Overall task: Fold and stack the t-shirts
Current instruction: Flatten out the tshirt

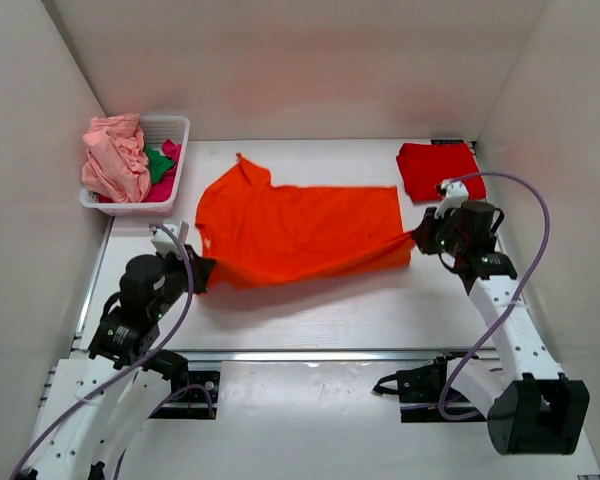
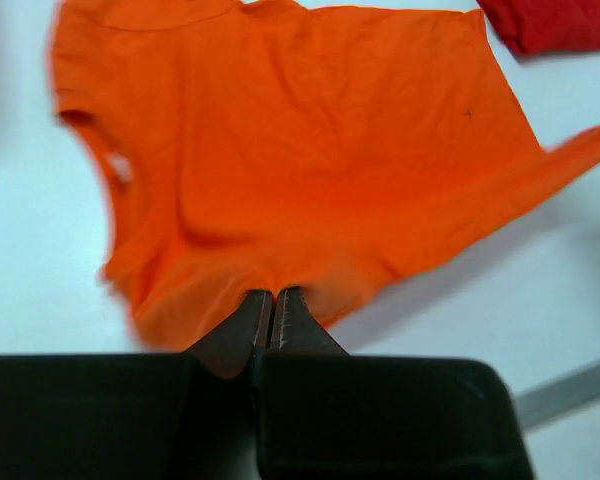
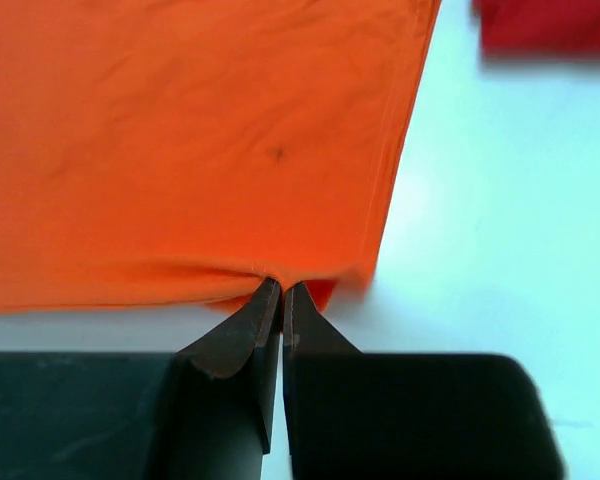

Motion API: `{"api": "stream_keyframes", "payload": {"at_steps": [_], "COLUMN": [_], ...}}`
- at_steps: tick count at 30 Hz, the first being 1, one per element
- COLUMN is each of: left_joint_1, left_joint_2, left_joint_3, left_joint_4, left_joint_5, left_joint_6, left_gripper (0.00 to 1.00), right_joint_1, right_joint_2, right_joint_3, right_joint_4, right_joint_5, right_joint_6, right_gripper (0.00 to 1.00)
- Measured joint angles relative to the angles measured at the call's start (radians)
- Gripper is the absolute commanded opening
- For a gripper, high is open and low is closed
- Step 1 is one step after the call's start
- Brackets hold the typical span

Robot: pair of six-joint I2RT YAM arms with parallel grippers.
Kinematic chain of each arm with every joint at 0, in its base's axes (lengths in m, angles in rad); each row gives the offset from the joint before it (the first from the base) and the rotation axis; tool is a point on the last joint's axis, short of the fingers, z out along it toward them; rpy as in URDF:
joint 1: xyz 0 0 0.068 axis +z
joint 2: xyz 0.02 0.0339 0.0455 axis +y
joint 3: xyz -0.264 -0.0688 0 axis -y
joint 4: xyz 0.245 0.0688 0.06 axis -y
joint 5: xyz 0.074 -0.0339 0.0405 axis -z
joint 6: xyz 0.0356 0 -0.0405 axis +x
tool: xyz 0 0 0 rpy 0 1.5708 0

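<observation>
Bright orange soft cloth t-shirt (image 1: 300, 230) lies spread on the white desk (image 1: 310, 310), its near edge raised and stretched between two grips. The left pincer (image 2: 273, 295) is clamped on the sleeve-side corner, the right pincer (image 3: 281, 287) on the hem corner. Both bites look thin, so a hard pull while folding could slip the cloth free or drag it crooked. Farther back, a folded red t-shirt (image 1: 438, 168) sits right, and a white plastic mesh basket (image 1: 175, 125) holding a crumpled pale pink t-shirt (image 1: 115, 160) sits left.
</observation>
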Motion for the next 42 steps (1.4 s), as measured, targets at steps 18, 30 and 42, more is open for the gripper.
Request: {"api": "stream_keyframes", "payload": {"at_steps": [18, 30, 42], "left_joint_1": [-0.017, -0.003, 0.058], "left_joint_2": [0.062, 0.219, 0.356], "left_joint_3": [-0.106, -0.043, 0.026], "left_joint_4": [-0.182, -0.142, -0.027], "left_joint_5": [0.169, 0.101, 0.024], "left_joint_6": [-0.215, -0.207, -0.16], "left_gripper": [0.0, 0.0, 0.0], "right_joint_1": [0.066, -0.058, -0.098], "right_joint_2": [-0.148, -0.129, -0.056], "right_joint_3": [-0.211, -0.171, -0.171], "right_joint_4": [-0.298, -0.467, -0.505], "right_joint_5": [0.045, 0.004, -0.011], "right_joint_6": [0.28, 0.301, 0.292], "right_gripper": [0.0, 0.0, 0.0]}}
